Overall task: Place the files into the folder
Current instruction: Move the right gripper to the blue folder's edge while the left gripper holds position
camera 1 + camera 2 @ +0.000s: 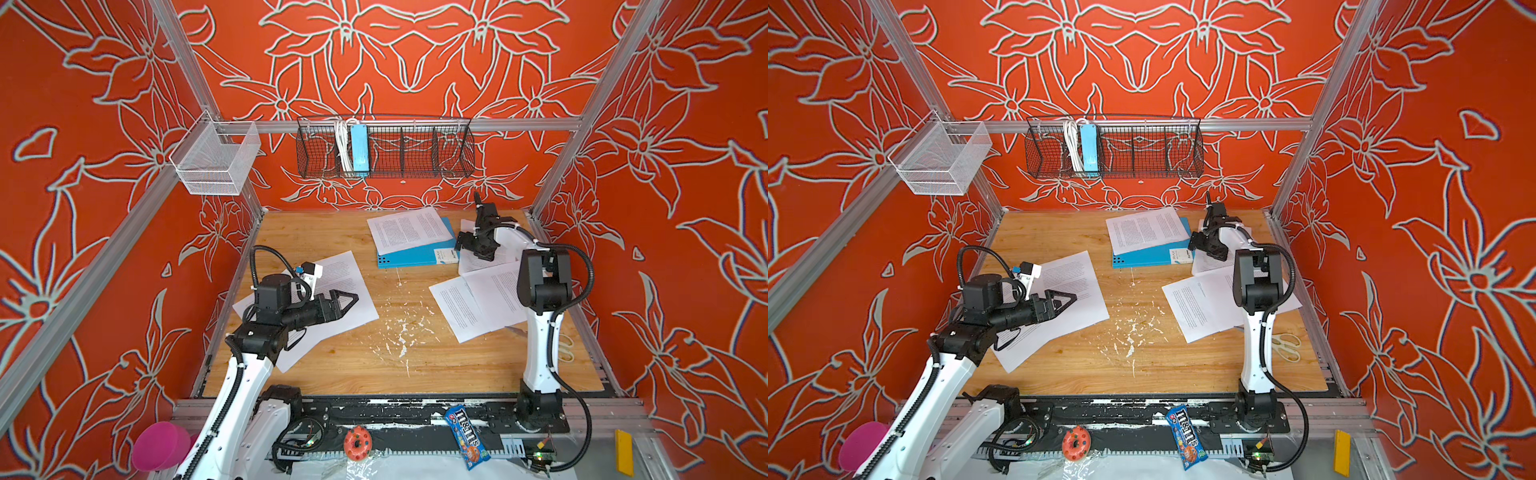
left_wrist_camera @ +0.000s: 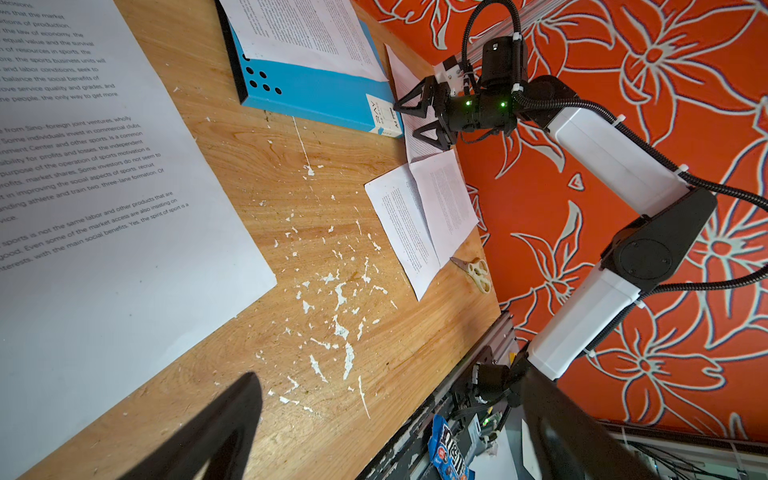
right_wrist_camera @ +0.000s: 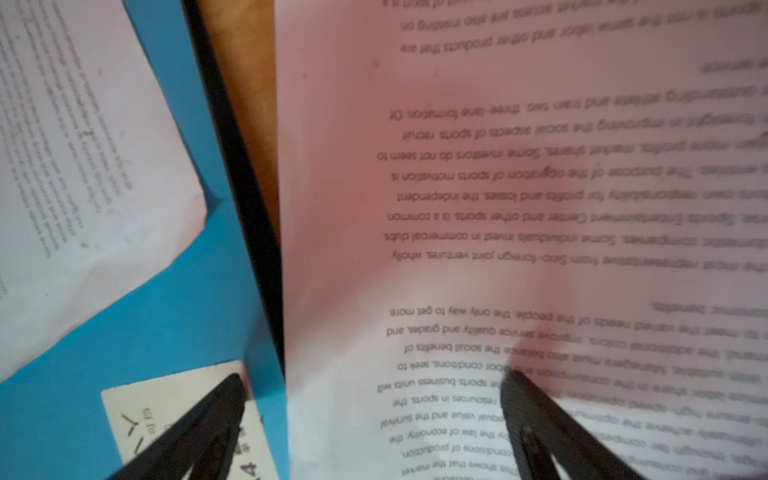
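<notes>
nearest, an m&m's packet [image 1: 467,436] lies at the front edge; back on the worktop [image 1: 332,374] the folder [image 1: 415,257] looks closed, one of the files [image 1: 409,228] on its cover, the rest loose either side. right end effector [image 1: 467,249] hovers, jaws apart and empty, over the folder's label corner and a neighbouring sheet [image 3: 498,166]; left end effector [image 1: 351,300], likewise apart and empty, hangs above another sheet [image 1: 340,274]. nothing seems filed yet: next the cover must open, which calls for getting under its thin edge.

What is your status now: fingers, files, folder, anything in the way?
Left gripper open above left sheet. Right gripper open, straddling folder edge. Files all outside. Top sheet lies on closed folder.
</notes>
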You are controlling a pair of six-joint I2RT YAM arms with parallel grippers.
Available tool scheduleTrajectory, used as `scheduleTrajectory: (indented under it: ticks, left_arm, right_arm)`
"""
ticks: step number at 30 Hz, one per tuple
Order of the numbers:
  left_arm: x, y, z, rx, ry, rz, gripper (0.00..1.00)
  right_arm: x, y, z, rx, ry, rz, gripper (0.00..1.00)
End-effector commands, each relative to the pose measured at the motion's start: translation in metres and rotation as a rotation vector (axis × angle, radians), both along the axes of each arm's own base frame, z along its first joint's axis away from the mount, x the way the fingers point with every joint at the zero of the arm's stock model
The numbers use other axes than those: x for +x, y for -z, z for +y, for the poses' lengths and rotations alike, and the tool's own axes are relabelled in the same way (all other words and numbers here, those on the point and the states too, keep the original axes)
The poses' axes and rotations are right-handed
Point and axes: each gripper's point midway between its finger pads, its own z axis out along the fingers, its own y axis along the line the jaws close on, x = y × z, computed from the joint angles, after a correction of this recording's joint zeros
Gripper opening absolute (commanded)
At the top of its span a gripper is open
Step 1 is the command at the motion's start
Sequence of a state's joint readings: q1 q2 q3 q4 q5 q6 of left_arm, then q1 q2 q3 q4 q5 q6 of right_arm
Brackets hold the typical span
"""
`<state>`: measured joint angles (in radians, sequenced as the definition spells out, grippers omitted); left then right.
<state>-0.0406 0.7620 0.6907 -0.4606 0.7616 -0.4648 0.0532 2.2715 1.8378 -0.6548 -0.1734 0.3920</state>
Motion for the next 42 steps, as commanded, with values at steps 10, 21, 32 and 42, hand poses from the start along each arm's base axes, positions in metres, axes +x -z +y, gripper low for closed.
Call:
scheduleTrajectory:
  ticks: [10, 21, 32, 42]
  left_arm:
    - [0.0, 0.001, -0.005, -0.019, 0.028, 0.0, 0.97]
    - [-0.001, 0.001, -0.008, -0.019, 0.037, -0.003, 0.97]
    - [-0.002, 0.001, -0.009, -0.02, 0.041, -0.001, 0.97]
    - [-0.002, 0.002, -0.009, -0.019, 0.04, -0.001, 0.97]
  right_arm:
    - [0.04, -0.049, 0.055, 0.168, -0.217, -0.161, 0.96]
    - [0.064, -0.027, 0.062, 0.152, -0.261, -0.142, 0.97]
    - [0.054, -0.013, 0.079, 0.222, -0.327, -0.128, 0.96]
    - [0.046, -0.034, 0.099, 0.343, -0.369, -0.163, 0.93]
